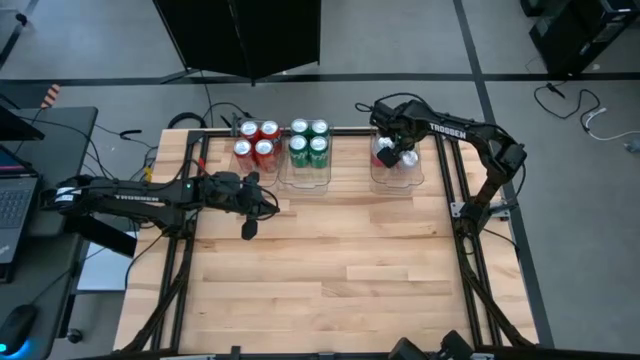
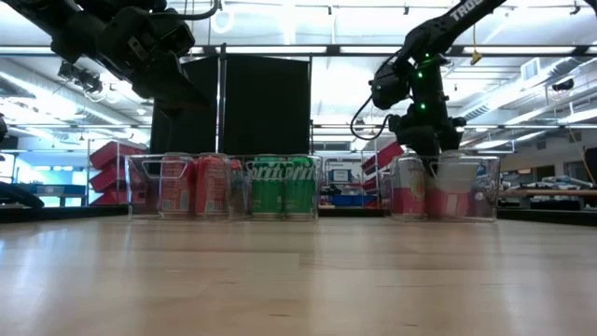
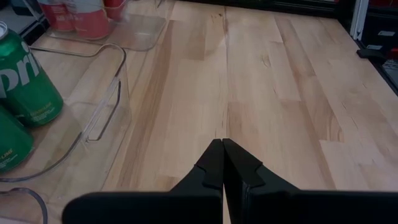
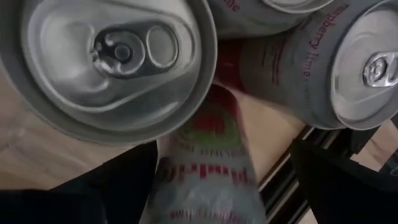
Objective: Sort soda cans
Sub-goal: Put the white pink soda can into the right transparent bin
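Four red cans (image 1: 255,141) stand in the left clear bin and four green cans (image 1: 308,144) in the middle bin. Silver-white cans (image 1: 408,158) stand in the right bin (image 2: 485,191). My right gripper (image 1: 394,152) reaches down into that bin, open. In the right wrist view its fingers stand on either side of one upright silver-white can (image 4: 208,162), with a gap showing at one finger (image 4: 336,180). My left gripper (image 1: 248,230) is shut and hovers over bare table in front of the bins. My right gripper (image 4: 214,186) comes from above, pointing down, astride the side of the silver-white can. A gap shows between the can and one finger. The other finger (image 4: 118,186) covers the can's edge, so I cannot tell whether it touches.
The three clear bins (image 1: 308,175) sit in a row along the table's far edge. Three more silver-white cans (image 4: 112,56) (image 4: 348,68) stand close around the right gripper. The wooden table (image 1: 330,270) stretches bare toward its near edge. A laptop (image 1: 15,200) sits off the table's left side.
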Robot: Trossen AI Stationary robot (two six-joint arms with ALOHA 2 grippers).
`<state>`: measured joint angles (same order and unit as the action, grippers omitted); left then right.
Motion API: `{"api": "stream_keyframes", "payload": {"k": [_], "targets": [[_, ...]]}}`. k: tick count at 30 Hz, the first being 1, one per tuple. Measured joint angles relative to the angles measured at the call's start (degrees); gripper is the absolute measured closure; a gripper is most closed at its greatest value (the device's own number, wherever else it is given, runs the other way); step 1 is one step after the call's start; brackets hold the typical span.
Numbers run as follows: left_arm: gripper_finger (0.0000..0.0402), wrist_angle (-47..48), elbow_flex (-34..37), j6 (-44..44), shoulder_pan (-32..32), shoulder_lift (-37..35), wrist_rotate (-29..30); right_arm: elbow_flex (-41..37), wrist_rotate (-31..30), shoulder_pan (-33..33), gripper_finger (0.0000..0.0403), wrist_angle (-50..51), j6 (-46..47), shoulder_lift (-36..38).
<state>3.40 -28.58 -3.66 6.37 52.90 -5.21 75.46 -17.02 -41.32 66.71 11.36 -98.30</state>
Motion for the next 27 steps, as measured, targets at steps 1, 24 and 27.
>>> {"api": "stream_keyframes", "payload": {"k": [1,24,27], "targets": [[0.0402,0.00,0.00,0.00,0.00,0.00,0.00,0.00,-0.02,0.00,0.0050,0.18,-0.55,0.00],[0.0402,1.71,-0.01,0.03,0.00,0.00,0.00,-2.25,9.19,12.61,0.0183,6.10,1.12,7.89],[0.0402,1.67,0.00,0.22,0.00,0.00,0.00,-6.82,10.16,15.90,0.0270,-0.58,-0.27,9.67]]}}
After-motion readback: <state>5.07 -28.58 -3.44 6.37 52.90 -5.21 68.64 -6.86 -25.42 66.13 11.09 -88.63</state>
